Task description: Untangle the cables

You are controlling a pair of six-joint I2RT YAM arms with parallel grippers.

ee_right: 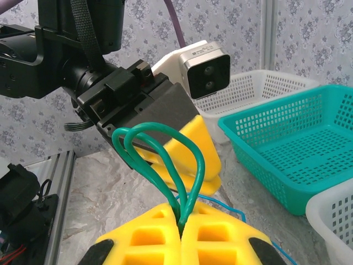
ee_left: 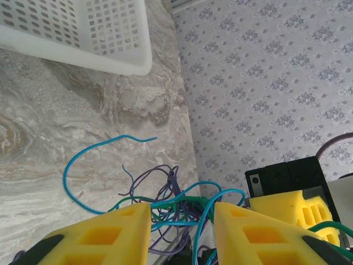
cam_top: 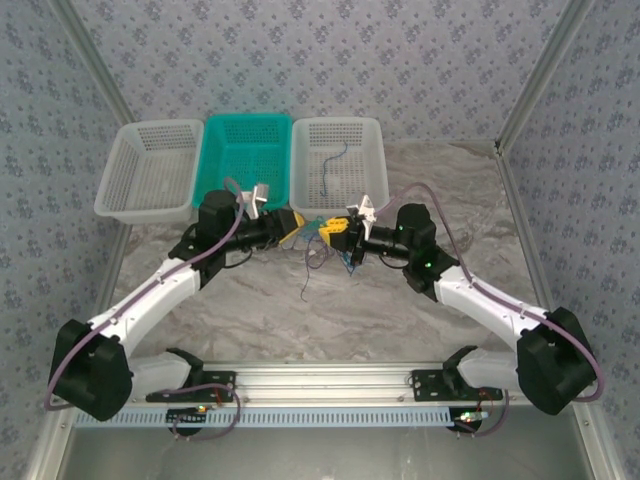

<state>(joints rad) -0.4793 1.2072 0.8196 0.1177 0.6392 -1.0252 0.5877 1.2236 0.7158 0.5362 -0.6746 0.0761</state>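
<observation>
The cables [cam_top: 322, 246] hang as a small tangle of blue, green and purple wires between my two grippers over the table's middle, and one dark strand [cam_top: 306, 278] trails down toward the marble. My left gripper [cam_top: 298, 228] [ee_left: 182, 207] stands open, its yellow fingers either side of the knot of green cable [ee_left: 190, 199], blue cable [ee_left: 121, 136] and purple cable [ee_left: 174, 179]. My right gripper [cam_top: 330, 231] [ee_right: 181, 212] is shut on a doubled green loop [ee_right: 202, 168], which rises above its fingertips. The two grippers face each other closely.
Three baskets line the back: a white basket [cam_top: 160, 125] at the left, a teal basket [cam_top: 248, 118] in the middle, and a white basket [cam_top: 338, 122] at the right with a thin blue wire [cam_top: 336, 163] in it. Metal frame posts flank the table.
</observation>
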